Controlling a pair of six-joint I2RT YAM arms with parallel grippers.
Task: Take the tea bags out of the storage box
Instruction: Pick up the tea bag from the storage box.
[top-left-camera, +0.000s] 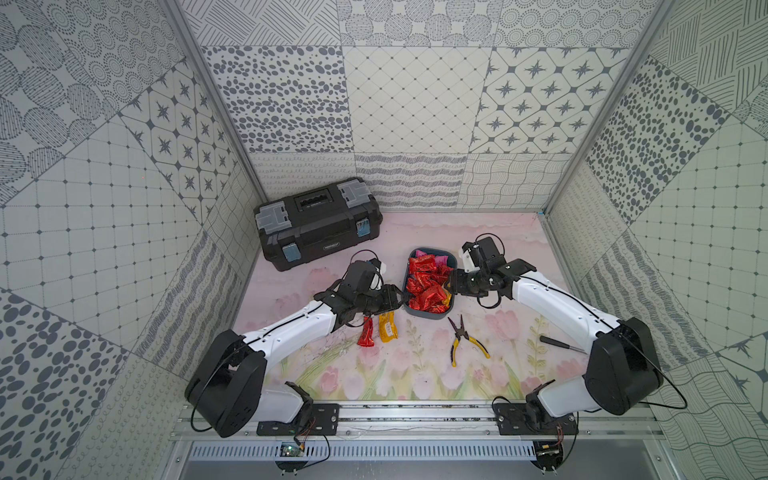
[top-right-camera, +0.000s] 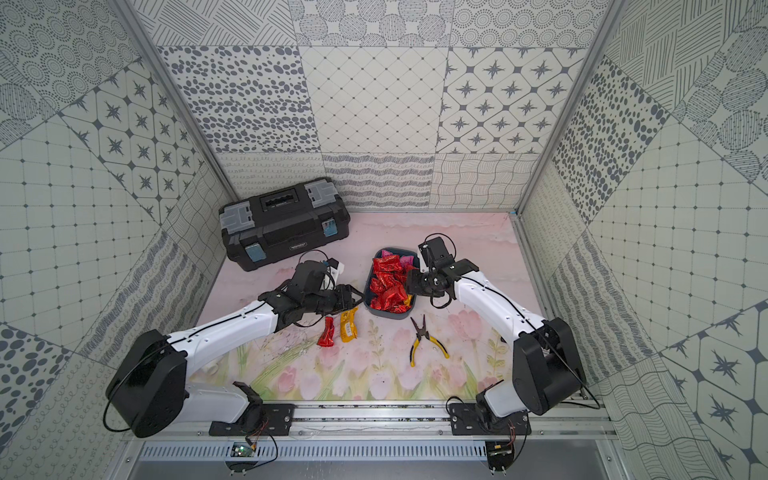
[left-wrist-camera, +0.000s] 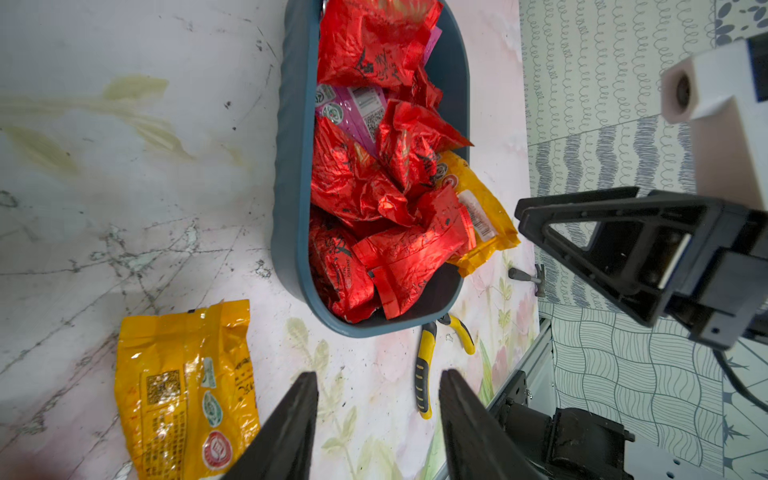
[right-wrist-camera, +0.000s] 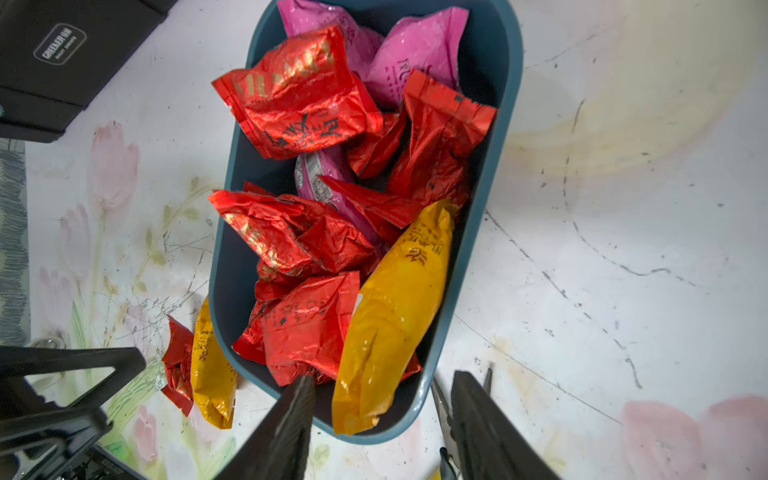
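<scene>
The storage box (top-left-camera: 430, 316) is a dark blue-grey plastic tub, lidless, with smooth walls and rounded corners, and it stands upright on the desk (top-left-camera: 415, 232). The tea bags (top-left-camera: 424, 286) nearly fill it in a loose heap. Most are crinkled red foil packets. Pink ones (right-wrist-camera: 415, 45) sit at one end of the storage box, and a yellow-orange packet (right-wrist-camera: 390, 316) lies along one long wall, its end over the rim. Outside, just beside a corner of the storage box, a red packet (top-left-camera: 366, 332) and a yellow-orange packet (top-left-camera: 387, 327) lie side by side on the desk.
</scene>
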